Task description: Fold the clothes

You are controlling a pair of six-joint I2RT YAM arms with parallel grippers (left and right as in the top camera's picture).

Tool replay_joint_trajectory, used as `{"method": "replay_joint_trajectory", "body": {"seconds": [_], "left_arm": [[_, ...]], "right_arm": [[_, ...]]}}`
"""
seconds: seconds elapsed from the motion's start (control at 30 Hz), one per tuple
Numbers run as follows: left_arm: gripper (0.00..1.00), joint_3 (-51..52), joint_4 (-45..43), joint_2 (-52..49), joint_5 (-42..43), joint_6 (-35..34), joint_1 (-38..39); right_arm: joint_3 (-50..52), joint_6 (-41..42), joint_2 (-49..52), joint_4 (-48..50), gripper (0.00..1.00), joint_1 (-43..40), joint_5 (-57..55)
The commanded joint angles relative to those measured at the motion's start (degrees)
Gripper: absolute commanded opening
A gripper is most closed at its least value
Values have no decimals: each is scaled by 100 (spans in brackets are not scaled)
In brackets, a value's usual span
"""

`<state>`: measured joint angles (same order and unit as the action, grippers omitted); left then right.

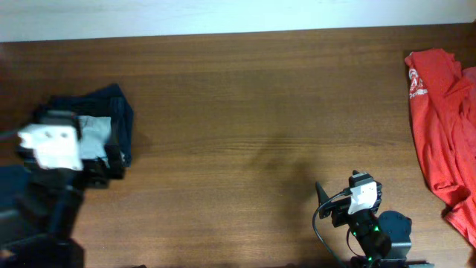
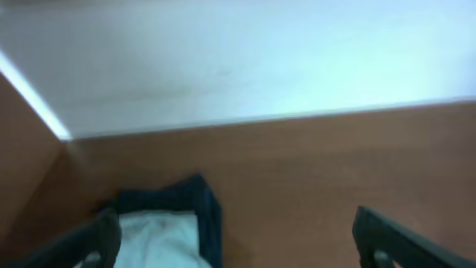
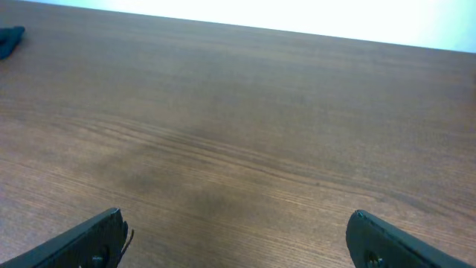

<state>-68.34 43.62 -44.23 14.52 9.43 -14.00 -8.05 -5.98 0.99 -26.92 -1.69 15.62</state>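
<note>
A dark navy garment (image 1: pixel 115 112) lies folded at the table's left with a pale grey-blue T-shirt (image 1: pixel 95 138) folded on top of it. Both show in the left wrist view, the navy garment (image 2: pixel 186 197) under the pale one (image 2: pixel 160 238). My left gripper (image 2: pixel 238 249) is open high above this pile; in the overhead view the left arm (image 1: pixel 52 145) covers part of it. A red shirt with white print (image 1: pixel 442 112) lies crumpled at the right edge. My right gripper (image 3: pixel 238 242) is open and empty over bare wood, near the front edge (image 1: pixel 357 197).
The brown wooden table (image 1: pixel 245 112) runs to a white wall at the back (image 2: pixel 238 67). A corner of the navy garment (image 3: pixel 9 41) shows at the far left of the right wrist view.
</note>
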Motion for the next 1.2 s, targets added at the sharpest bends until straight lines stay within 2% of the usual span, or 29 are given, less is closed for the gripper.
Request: {"method": "replay_joint_trajectory", "body": {"seconds": [0.0, 0.23, 0.37, 0.8, 1.17], "left_arm": [[99, 1292, -603, 640, 149, 57, 157], [99, 3209, -1554, 1838, 424, 57, 278], [99, 4266, -1644, 2903, 420, 57, 278], [99, 5545, -1755, 4411, 337, 55, 415], [99, 6262, -2520, 4393, -437, 55, 1080]], "right_arm": [[35, 68, -35, -11, 99, -22, 44], [35, 70, -35, -11, 98, -22, 42], [35, 70, -35, -11, 99, -22, 44], [35, 68, -35, -11, 99, -22, 44], [35, 70, -35, -11, 99, -22, 44]]}}
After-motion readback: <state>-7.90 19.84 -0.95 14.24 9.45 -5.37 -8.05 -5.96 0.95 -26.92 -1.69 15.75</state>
